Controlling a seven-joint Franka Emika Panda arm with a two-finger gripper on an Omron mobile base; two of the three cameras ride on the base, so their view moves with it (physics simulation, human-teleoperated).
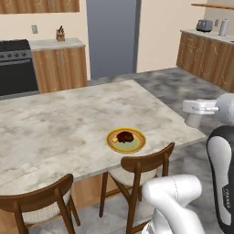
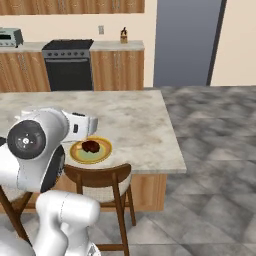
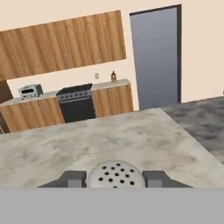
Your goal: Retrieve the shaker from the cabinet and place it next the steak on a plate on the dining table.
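Observation:
In the hand view my gripper (image 3: 114, 179) is shut on the shaker (image 3: 116, 175), whose rounded grey cap with small holes sits between the two dark fingertips (image 3: 72, 178). The hand hovers by the right end of the dining table (image 1: 68, 119), to the right of the plate (image 1: 111, 139). This yellow-rimmed plate lies near the table's front edge, with the dark steak (image 1: 124, 136) on its pale green centre. From the right base view, the plate (image 2: 75, 152) and steak (image 2: 90, 146) lie just below my white hand. The wood-grain cabinet (image 3: 65, 43) hangs on the far wall.
Two wooden chairs (image 1: 141, 164) (image 1: 39, 201) are tucked under the table's near edge. A black stove (image 2: 67, 65), a toaster (image 3: 29, 91) and lower cupboards line the back wall beside a tall grey panel (image 2: 185, 40). Grey floor tiles lie to the right of the table.

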